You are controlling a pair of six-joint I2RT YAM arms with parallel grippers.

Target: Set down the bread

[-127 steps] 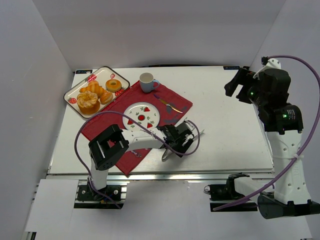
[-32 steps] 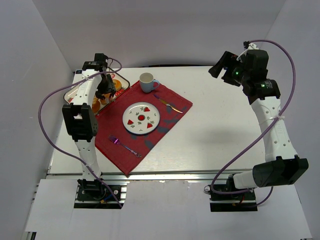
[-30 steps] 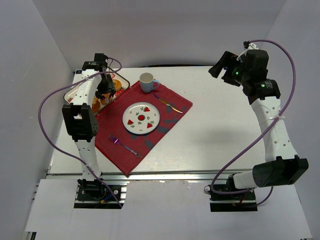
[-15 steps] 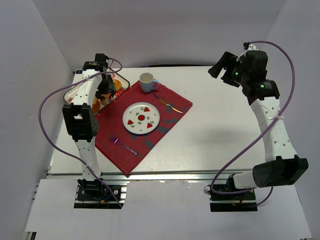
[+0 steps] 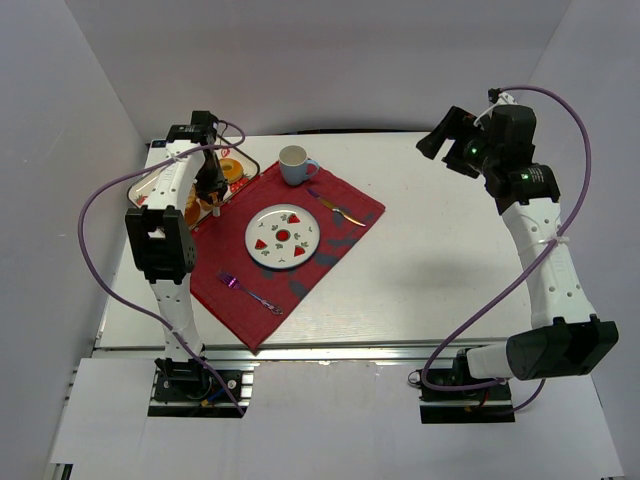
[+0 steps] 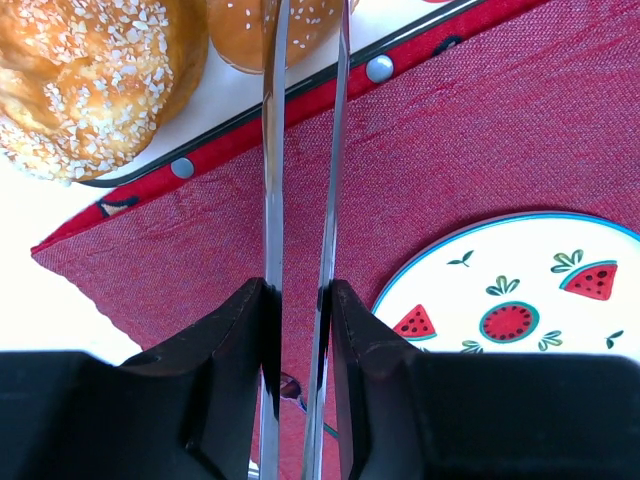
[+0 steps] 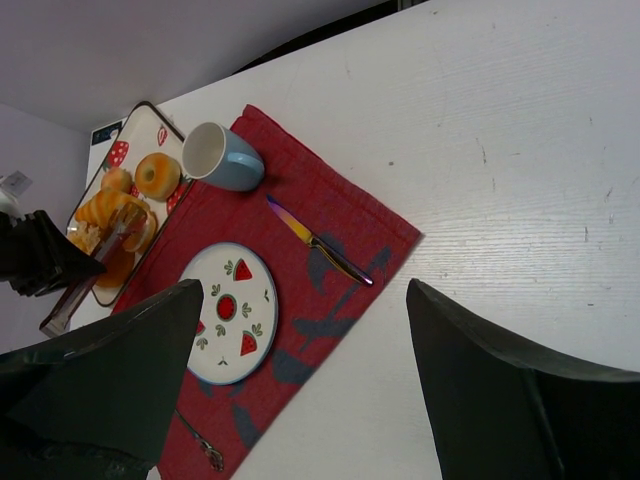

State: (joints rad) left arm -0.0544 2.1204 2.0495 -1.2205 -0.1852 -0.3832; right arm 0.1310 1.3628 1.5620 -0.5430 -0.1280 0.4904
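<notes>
Nearest the front edge of the bench, on its left half, a red placemat (image 5: 225,265) lies at an angle, with a fork (image 5: 250,292) on its near part. It looks like a table setting. The plate (image 5: 283,222) in the middle of the mat is bare, so I judge it is the place waiting for the bread. A knife (image 5: 335,208) lies on the right part of the mat, and a cup (image 5: 294,162) stands at its far corner.

The right gripper (image 5: 440,135) is lifted high near the far right corner, its jaws wide apart and holding nothing. I think it is parked there to leave the way free.

At the far left corner is the tray (image 6: 215,98), with the large cake (image 6: 90,80), a ring doughnut (image 5: 232,170) and the bread (image 6: 305,25) in it. The left gripper (image 6: 298,300) hangs over the tray's edge beside the mat. It is clamped on a pair of metal tongs (image 6: 270,150), probably so that the fingers do not touch the food. The two arms of the tongs stand close together and run over the bread, but their tips are cut off in the wrist view, so I cannot tell if they pinch it. The bread appears to lie in the tray, just beside the cake, so the picking seems not yet finished.
</notes>
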